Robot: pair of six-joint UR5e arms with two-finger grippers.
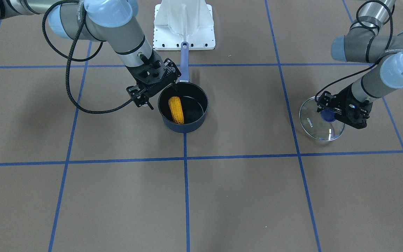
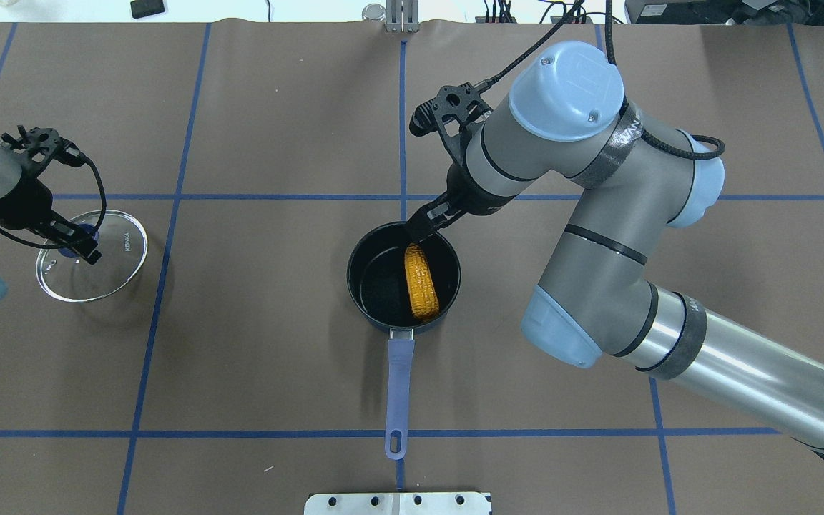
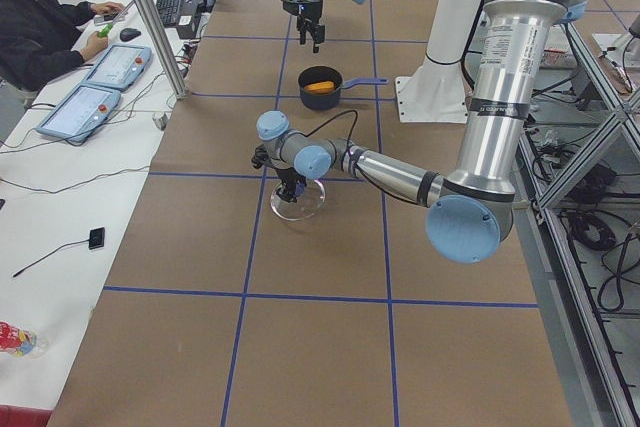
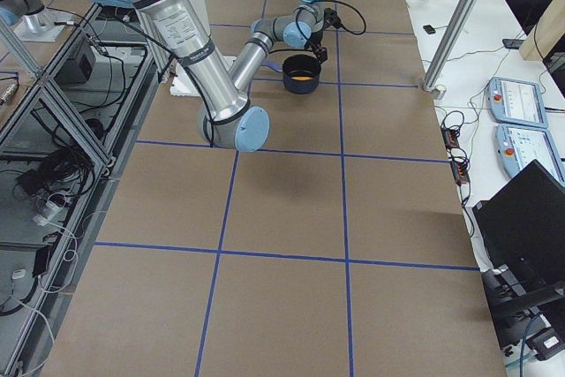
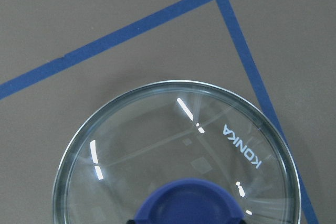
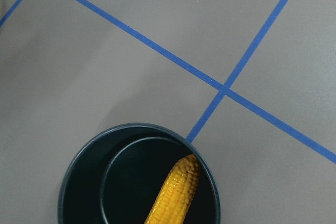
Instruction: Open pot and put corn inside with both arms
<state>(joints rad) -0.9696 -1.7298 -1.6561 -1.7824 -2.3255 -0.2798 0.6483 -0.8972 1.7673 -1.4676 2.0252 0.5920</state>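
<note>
The dark navy pot (image 2: 376,304) stands uncovered at the table's middle, its lavender handle (image 2: 398,386) pointing toward the robot. The yellow corn (image 2: 420,282) lies inside it, and shows in the right wrist view (image 6: 176,192). My right gripper (image 2: 428,218) hangs open and empty just above the pot's far rim, clear of the corn; it also shows in the front-facing view (image 1: 174,81). My left gripper (image 2: 77,243) is opening at the blue knob (image 5: 189,203) of the glass lid (image 2: 108,257), far to the left.
A white arm base plate (image 1: 184,24) stands behind the pot's handle. Blue tape lines (image 1: 185,159) cross the brown table. An operator (image 3: 40,27) sits at a side desk with tablets, beyond the table's far edge.
</note>
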